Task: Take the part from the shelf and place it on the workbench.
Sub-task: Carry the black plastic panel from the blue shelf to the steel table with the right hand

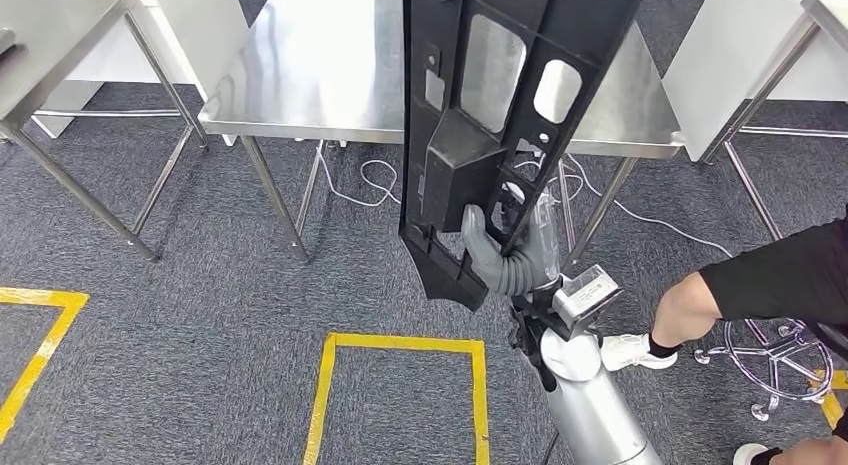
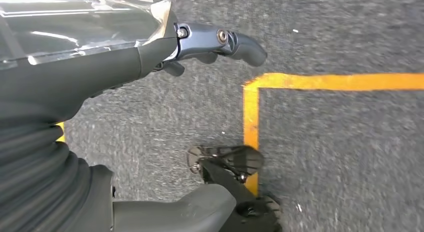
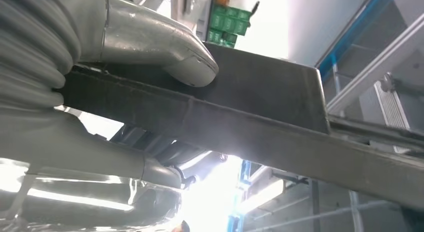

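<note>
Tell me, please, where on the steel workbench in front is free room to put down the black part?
The workbench top is bare left of the black part held upright by the right hand. A smaller bare strip lies toward its right corner. The middle is hidden behind the part.

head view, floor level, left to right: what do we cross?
Yellow floor marking at the left edge → yellow floor rectangle → right hand gripping the black part → person's white shoe → chrome stool base.
</note>
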